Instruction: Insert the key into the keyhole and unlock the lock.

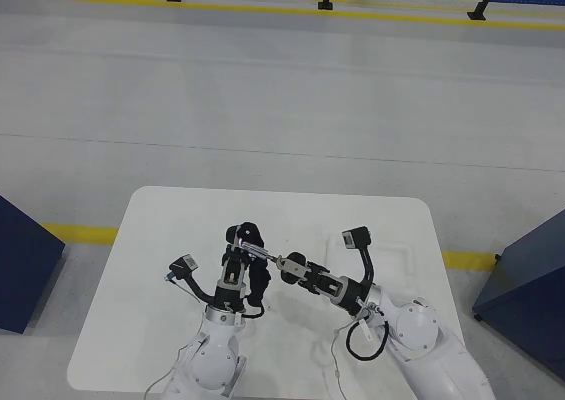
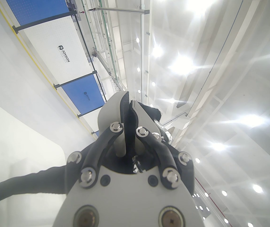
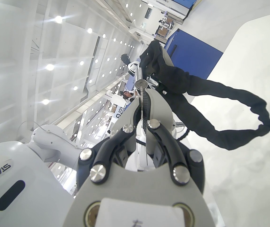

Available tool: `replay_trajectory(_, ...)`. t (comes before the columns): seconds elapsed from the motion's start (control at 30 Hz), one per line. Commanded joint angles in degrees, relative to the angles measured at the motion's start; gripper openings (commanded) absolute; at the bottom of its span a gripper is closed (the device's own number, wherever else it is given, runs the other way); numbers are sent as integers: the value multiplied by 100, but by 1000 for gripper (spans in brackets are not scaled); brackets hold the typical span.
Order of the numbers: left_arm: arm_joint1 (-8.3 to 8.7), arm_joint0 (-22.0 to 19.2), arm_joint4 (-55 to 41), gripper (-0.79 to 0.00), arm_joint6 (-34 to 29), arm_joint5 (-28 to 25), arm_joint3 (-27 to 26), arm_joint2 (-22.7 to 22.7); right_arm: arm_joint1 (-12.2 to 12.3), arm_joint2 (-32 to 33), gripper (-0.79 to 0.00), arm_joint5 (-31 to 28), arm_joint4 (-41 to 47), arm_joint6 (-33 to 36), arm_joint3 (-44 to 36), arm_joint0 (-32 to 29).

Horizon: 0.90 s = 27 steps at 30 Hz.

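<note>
Count: one lock [image 3: 139,72], one key [image 3: 140,93], two grippers, one table [image 1: 162,230], two dark blue cabinets [image 1: 2,250].

Lock: a silver barrel with a long black fabric-sleeved loop [image 3: 231,92]. It is held up in the air above the table, and the loop droops down and doubles back on itself. I cannot tell whether the loop's lowest bend touches the tabletop.

Key: a thin metal blade seen edge-on. It points at the round keyhole face [image 3: 140,84] on the barrel's end and its tip meets that face. How deep it sits cannot be made out.

Edges: both grippers meet over the middle of the table, nearer the robot's side than the far edge. They are well in from the left and right edges and the rounded corners.

Room to move: white tabletop spreads out on every side of the pair. One cabinet stands off each side of the table, well apart from it, and a yellow floor line [image 1: 82,234] runs behind the table.

Left gripper [image 2: 128,105]: clenched, its two fingers pressed close on the lock's black sleeve, with bits of the lock's metal just beyond them.

Right gripper [image 3: 142,95]: pinched tight on the key, with the blade running between the ribbed pads [image 3: 146,102] and the fingertips just short of the keyhole face.

Grippers together: facing each other, nearly tip to tip, joined by key and barrel.
</note>
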Motion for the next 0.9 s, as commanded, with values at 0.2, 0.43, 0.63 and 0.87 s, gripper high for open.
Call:
replay_trajectory(0.2, -12, 8, 24, -785, -14, -9, 10, -5, -16, -33, -785, 14, 271, 141, 41, 18)
replay_trajectory(0.43, -22, 19, 39, -785, -26, -17, 12, -10, -33, -95, -785, 59, 210, 204, 46, 100)
replay_trajectory(0.63, -29, 34, 45, -785, -25, -21, 1, -21, -51, -146, -785, 91, 152, 158, 64, 115)
replay_trajectory(0.87, -38, 46, 56, -785, -30, -19, -12, -28, -41, -58, -409, 32, 215, 162, 63, 27)
